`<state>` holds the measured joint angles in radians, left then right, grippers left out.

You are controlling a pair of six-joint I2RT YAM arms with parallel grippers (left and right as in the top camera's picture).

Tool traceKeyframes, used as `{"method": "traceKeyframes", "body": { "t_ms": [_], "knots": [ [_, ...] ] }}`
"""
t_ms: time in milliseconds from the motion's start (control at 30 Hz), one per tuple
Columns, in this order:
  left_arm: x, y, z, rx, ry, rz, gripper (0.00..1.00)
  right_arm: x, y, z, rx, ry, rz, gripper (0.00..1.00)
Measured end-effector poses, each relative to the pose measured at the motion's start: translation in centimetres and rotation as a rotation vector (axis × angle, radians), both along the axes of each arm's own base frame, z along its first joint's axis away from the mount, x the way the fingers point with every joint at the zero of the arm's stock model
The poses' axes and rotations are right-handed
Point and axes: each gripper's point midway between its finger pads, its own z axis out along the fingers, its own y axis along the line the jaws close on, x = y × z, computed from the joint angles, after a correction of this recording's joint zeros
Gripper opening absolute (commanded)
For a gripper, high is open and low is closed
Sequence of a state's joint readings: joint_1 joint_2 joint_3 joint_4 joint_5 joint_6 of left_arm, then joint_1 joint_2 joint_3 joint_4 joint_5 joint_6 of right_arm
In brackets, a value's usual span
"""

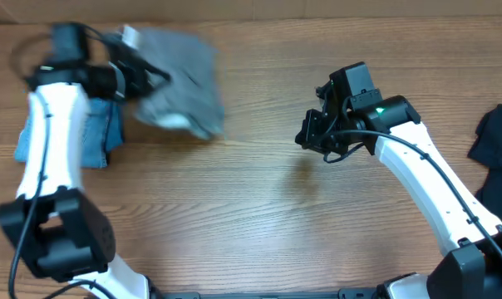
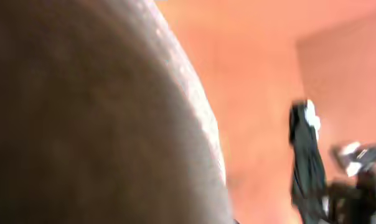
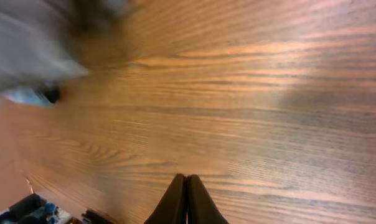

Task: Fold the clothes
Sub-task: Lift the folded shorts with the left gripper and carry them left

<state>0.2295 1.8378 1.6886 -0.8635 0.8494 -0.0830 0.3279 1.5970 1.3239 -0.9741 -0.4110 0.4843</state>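
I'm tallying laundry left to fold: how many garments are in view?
3: grey cloth shorts bunched at upper left at the left claw, light-blue denim shorts at the left edge, black garment at the right edge. More may lie out of frame.

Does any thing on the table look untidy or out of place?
Yes. The grey shorts hang in the air over the table, left of centre, gripped at one edge by the left pincer, not spread flat for folding.
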Motion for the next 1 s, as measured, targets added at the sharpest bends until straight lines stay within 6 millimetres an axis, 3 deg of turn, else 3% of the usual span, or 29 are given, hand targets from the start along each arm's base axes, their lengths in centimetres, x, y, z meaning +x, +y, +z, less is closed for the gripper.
{"method": "traceKeyframes", "body": {
  "t_ms": [67, 167, 333, 467, 567, 833, 1000],
  "knots": [
    [1.3, 2.9, 2.5, 0.012, -0.09, 0.063, 0.04, -0.1, -0.1, -0.1, -0.003, 0.007, 0.001, 0.04],
    [2.4, 6.9, 4.3, 0.022, -0.169, 0.152, 0.04, -0.2, -0.1, -0.1, -0.004, 0.007, 0.002, 0.04],
    [2.0, 13.2, 4.1, 0.044, -0.149, 0.321, 0.04, -0.2, -0.1, -0.1, -0.006, 0.009, 0.004, 0.04],
    [1.8, 17.1, 3.5, 0.094, -0.126, 0.449, 0.04, -0.2, -0.1, -0.1, -0.006, 0.009, 0.006, 0.04],
    [2.4, 19.1, 2.5, 0.13, -0.113, 0.52, 0.04, -0.3, -0.1, -0.2, -0.007, 0.012, 0.006, 0.04],
    [6.0, 21.6, 1.9, 0.04, -0.165, 0.635, 0.04, -0.5, -0.3, -0.3, -0.018, 0.022, 0.004, 0.04],
    [6.2, 22.7, 1.6, 0.002, -0.124, 0.74, 0.04, -0.8, -0.4, -0.5, -0.025, 0.036, 0.004, 0.04]
  ]
}}
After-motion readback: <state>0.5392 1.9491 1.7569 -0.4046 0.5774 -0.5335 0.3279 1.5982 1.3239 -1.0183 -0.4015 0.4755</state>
